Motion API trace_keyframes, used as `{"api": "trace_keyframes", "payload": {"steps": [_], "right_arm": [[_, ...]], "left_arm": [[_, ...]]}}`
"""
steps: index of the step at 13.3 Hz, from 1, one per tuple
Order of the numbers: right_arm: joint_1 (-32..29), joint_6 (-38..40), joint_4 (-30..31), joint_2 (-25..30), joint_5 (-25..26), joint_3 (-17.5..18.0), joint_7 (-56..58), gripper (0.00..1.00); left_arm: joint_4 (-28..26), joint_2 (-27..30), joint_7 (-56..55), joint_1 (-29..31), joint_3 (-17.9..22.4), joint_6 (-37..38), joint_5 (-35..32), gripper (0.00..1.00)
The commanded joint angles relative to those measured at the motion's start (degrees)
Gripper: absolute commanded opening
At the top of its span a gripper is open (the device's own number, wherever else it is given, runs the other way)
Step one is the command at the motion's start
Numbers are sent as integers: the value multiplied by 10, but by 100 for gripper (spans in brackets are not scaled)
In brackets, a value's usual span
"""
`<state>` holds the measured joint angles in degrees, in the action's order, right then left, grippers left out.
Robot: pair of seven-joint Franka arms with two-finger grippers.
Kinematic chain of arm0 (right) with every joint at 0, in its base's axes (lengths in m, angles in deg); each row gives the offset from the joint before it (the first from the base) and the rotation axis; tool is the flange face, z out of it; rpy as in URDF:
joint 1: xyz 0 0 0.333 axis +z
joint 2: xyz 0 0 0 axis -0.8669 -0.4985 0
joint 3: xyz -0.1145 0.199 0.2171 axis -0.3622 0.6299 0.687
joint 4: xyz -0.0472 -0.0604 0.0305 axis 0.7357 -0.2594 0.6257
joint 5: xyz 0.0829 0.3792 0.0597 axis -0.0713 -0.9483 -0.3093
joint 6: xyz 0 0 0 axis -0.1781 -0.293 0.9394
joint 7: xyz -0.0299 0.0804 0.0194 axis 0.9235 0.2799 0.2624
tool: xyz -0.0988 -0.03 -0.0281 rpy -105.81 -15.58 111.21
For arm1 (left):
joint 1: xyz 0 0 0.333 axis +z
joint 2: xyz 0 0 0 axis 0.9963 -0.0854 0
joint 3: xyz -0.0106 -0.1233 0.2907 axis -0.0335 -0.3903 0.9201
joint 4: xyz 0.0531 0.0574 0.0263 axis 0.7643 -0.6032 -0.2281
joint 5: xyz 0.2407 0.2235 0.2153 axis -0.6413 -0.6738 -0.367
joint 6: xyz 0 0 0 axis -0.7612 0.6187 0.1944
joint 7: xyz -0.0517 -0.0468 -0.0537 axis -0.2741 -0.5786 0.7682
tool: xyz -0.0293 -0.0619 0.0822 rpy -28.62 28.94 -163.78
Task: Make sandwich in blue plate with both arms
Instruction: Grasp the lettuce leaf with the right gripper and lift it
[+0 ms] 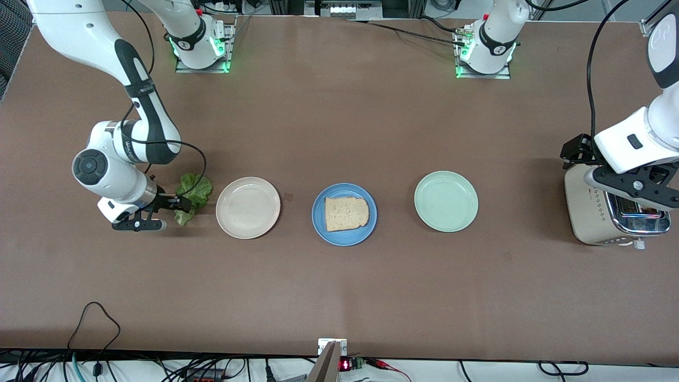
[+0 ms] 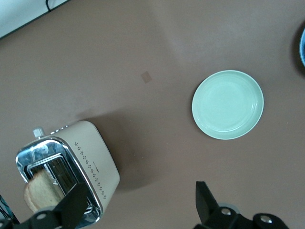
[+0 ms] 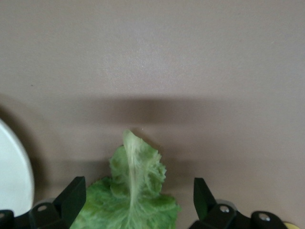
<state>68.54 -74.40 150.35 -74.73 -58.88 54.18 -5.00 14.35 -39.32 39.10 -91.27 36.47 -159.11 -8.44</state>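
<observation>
Blue plate [image 1: 318, 225] mid-table – one bread slice [image 1: 346, 213] flat on it, apparently untoasted

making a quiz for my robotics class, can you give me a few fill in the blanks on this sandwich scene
1. One bread slice lies on the ____ plate.
2. The right gripper is at a green ____ leaf.
3. The left gripper hangs open over the ____, where another slice of bread sits in a slot.
4. The mint-green plate holds ____.

Missing words: blue; lettuce; toaster; nothing

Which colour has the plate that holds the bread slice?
Mid-blue: the blue plate under the bread slice, seen best in the front view.
</observation>
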Motion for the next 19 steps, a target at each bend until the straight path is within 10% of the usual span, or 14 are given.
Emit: {"api": "trace_keyframes", "payload": {"steps": [1, 8, 14, 19], "right_arm": [[2, -39, 9, -17, 0, 0, -11, 100], [12, -58, 9, -44, -1, 0, -49, 95], [10, -52, 8, -45, 0, 0, -37, 5], [10, -52, 3, -44, 1, 0, -4, 0]], "left_arm": [[-5, 31, -23, 0, -7, 2, 9, 100], [-7, 29, -32, -17, -16, 31, 38, 100], [-15, 49, -28, -12, -20, 49, 66, 100], [-73, 103, -133, -16, -22, 2, 46, 100]]}}
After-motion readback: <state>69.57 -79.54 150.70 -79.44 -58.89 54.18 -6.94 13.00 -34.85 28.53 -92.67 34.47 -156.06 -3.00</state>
